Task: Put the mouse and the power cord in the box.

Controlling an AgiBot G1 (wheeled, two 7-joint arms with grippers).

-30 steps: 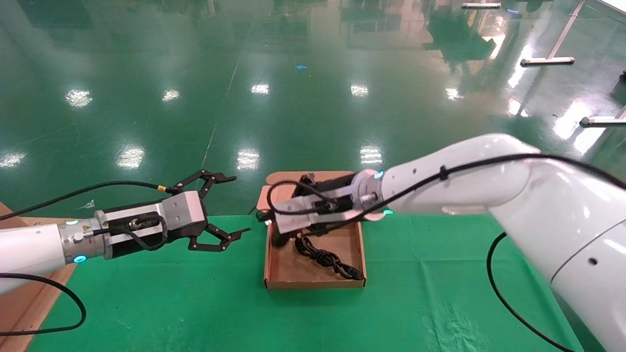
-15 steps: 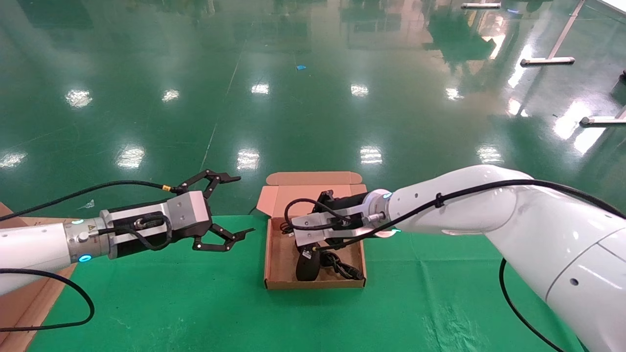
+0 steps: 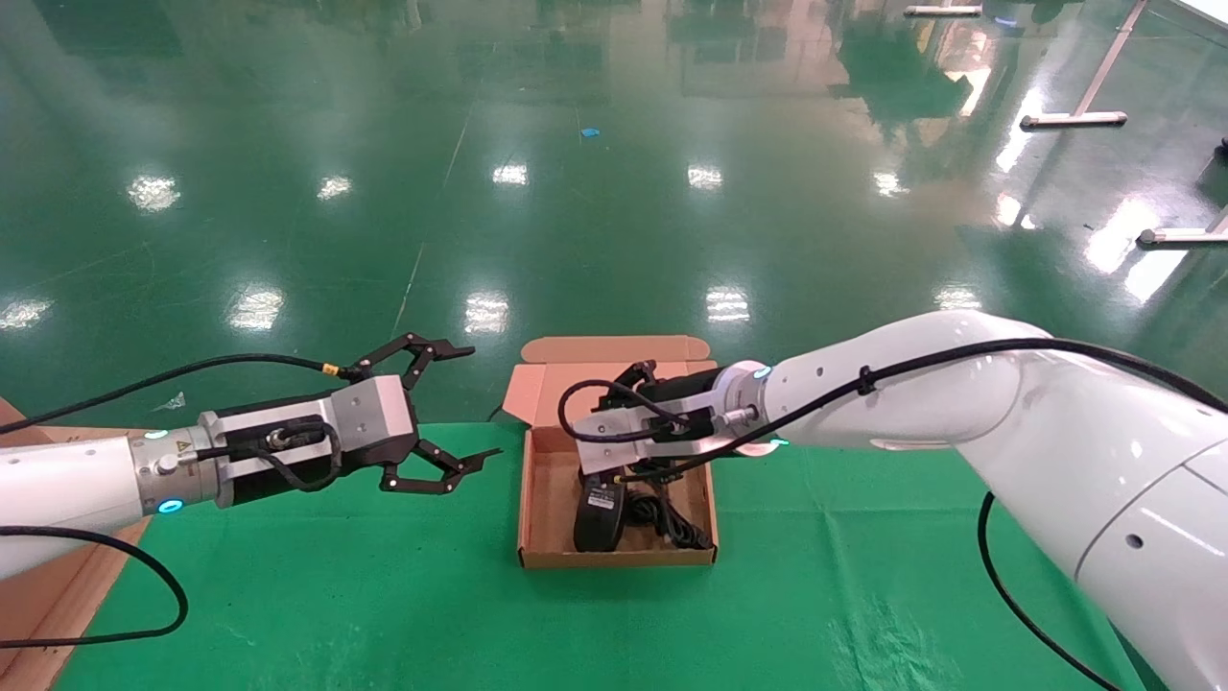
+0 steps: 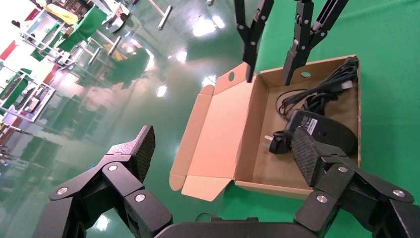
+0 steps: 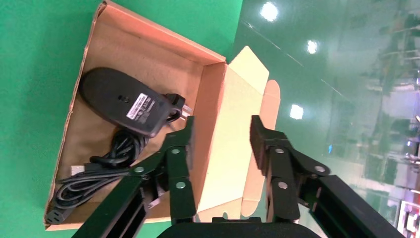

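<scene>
The box (image 3: 526, 518) lies open on the green cloth, its lid (image 4: 218, 134) folded back over the table's far edge. Inside, the mouse (image 3: 597, 518) (image 4: 327, 130) (image 5: 121, 101) lies belly-up with its white label showing. The bundled power cord (image 3: 676, 523) (image 4: 317, 94) (image 5: 96, 171) lies beside it, touching it. My right gripper (image 3: 602, 451) (image 5: 223, 124) hangs open above the box's rear wall with nothing between its fingers (image 4: 247, 59). Left of the box, my left gripper (image 3: 465, 403) (image 4: 222, 144) hovers wide open and empty.
A bigger brown carton (image 3: 38, 595) sits at the table's left edge under my left arm. The green cloth (image 3: 863, 576) spreads in front of and to the right of the box. Beyond the far edge is the glossy green floor (image 3: 614, 192).
The right gripper let go of the mouse, which dropped flat into the box beside the cord. That gripper then lifted and drew back toward the rear wall. The left gripper hardly moved.
</scene>
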